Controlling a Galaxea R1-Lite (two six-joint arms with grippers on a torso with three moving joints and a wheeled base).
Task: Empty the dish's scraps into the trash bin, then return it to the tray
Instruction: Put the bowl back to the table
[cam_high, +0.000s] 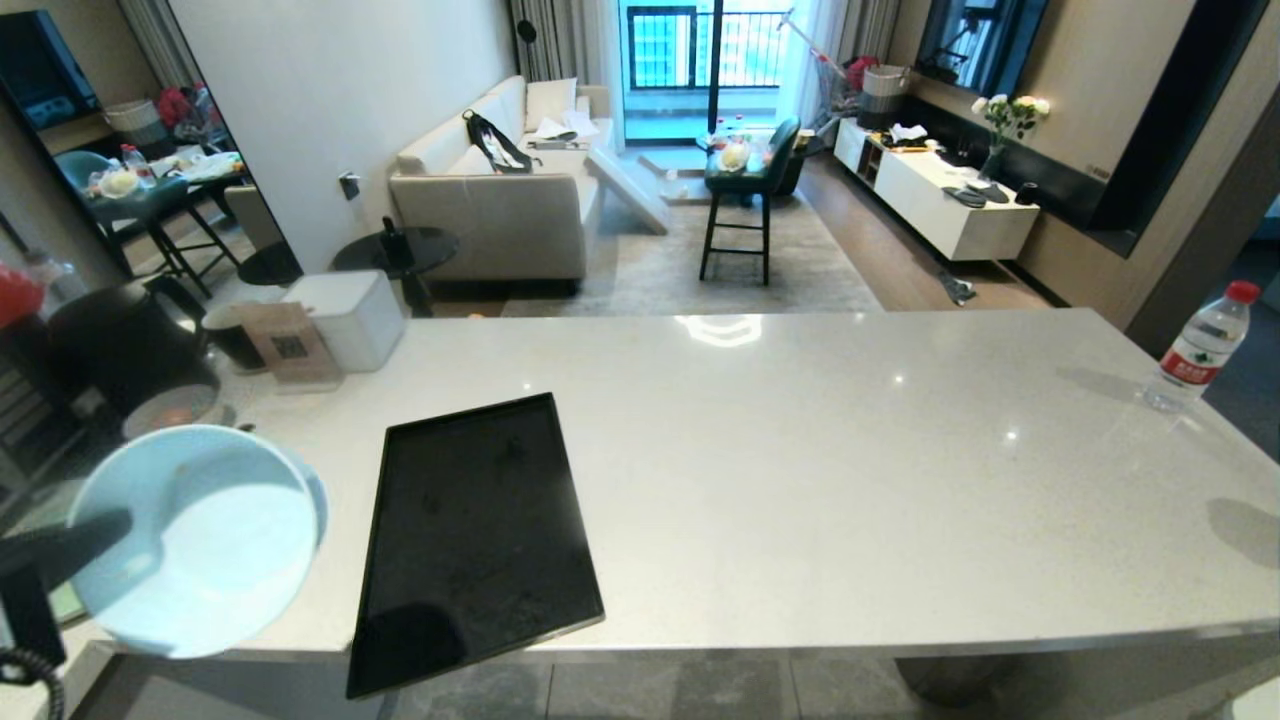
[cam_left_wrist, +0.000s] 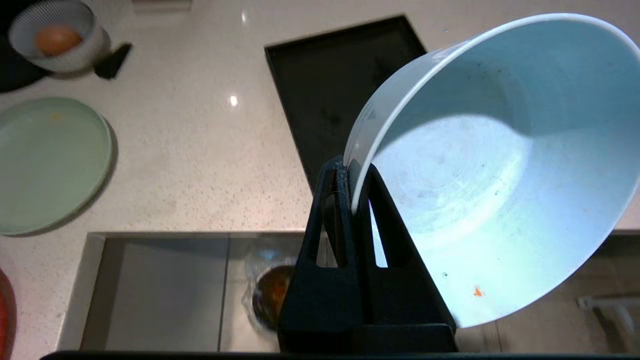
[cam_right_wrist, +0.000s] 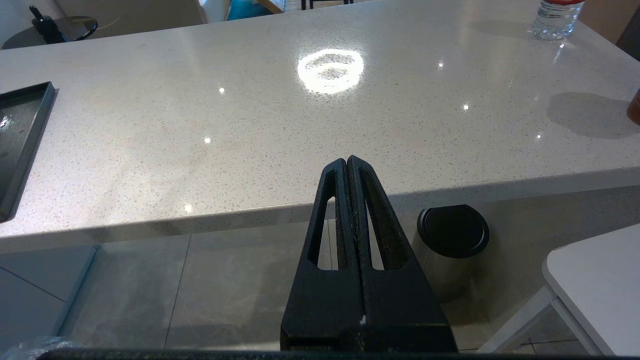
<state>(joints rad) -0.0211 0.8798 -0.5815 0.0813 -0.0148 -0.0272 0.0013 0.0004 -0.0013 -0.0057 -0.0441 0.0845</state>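
At far left, the left gripper (cam_left_wrist: 351, 172) pinches the rim of the tilted dish (cam_high: 195, 540), held up beside the tray (cam_high: 475, 540) on the counter (cam_high: 850, 480). A green plate (cam_left_wrist: 50, 162) lies nearby; the bin (cam_left_wrist: 270, 300) stands below. The right gripper (cam_right_wrist: 347, 165) hangs clenched, empty.

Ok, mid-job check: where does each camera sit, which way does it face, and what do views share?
Head: high, looking forward and down over the counter; left gripper at its left edge.
Left wrist: behind the fingers, looking down at the dish, counter edge, trash bin.
Right wrist: above counter level, facing its edge; right gripper shut, empty.
Shared: the tray appears in all three.
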